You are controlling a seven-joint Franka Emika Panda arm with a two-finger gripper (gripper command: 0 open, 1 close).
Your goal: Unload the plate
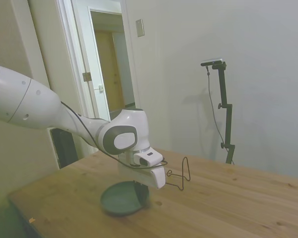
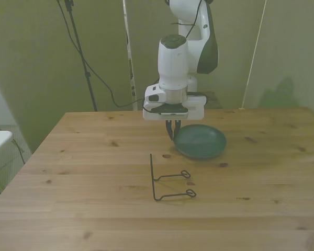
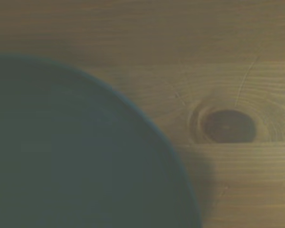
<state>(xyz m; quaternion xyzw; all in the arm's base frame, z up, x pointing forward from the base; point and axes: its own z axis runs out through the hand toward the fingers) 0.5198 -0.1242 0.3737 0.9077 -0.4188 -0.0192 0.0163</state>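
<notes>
My claw [image 2: 170, 132] looks pinched on the rim of the plate [image 2: 201, 141], now flat on the table [image 2: 94, 172] away from the wire stand [image 2: 170, 183], so I should open gently and lift straight up.

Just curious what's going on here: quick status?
Tool low at plate rim, fingers close together. Plate flat on table, off wire stand. Nothing in the way.

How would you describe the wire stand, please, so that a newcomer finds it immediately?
On the wooden table, look nearer the camera than the dark plate in the front view. The wire stand is thin, black and open-framed, ending in two small loops, unlike the solid round plate.
</notes>
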